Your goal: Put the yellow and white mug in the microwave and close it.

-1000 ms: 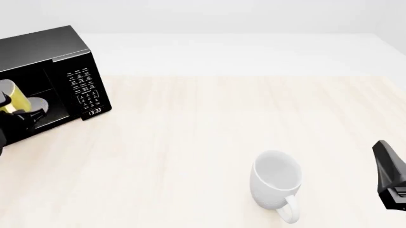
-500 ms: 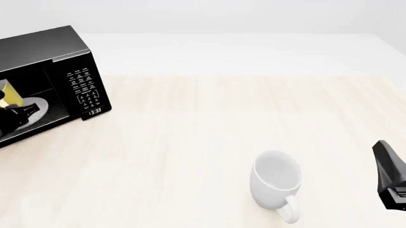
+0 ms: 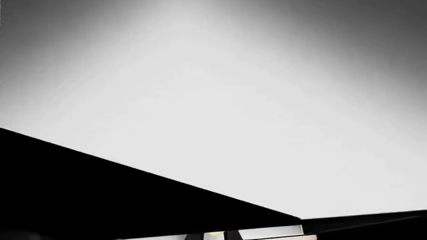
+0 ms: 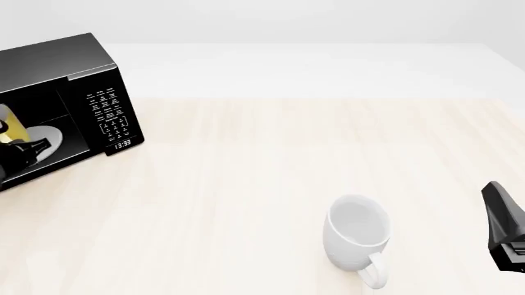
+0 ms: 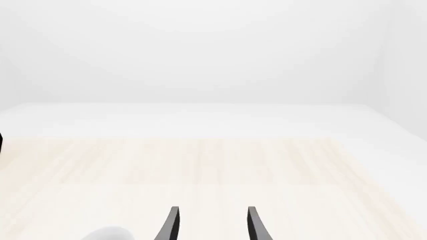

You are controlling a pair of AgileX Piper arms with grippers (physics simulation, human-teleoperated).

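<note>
Since 1 s ago the left tool [image 4: 18,149] and the mug [image 4: 11,130] have gone deeper into the microwave [image 4: 66,92], with less of both now showing at the front view's left edge. Mug sits inside the open cavity, over the white turntable plate [image 4: 45,137]; whether it rests on the plate cannot be told. Left tool lies just below and in front of the mug, touching or overlapping it; its dark fingers are partly cut off, so its opening and hold cannot be told.

Left wrist view gives only a pale cavity wall and black panels, with a sliver of yellow [image 3: 215,233] at the frame's edge; two dark fingertips show there, either side of the yellow. Front view alone shows the keypad and clock.

Right tool [image 5: 211,225] hovers at the surface's [image 4: 287,153] right side, well apart from the microwave. Right wrist view shows 2 fingers [image 5: 172,225] spread with nothing between them. White mug [image 4: 357,236] stands near it, handle toward the camera.
</note>
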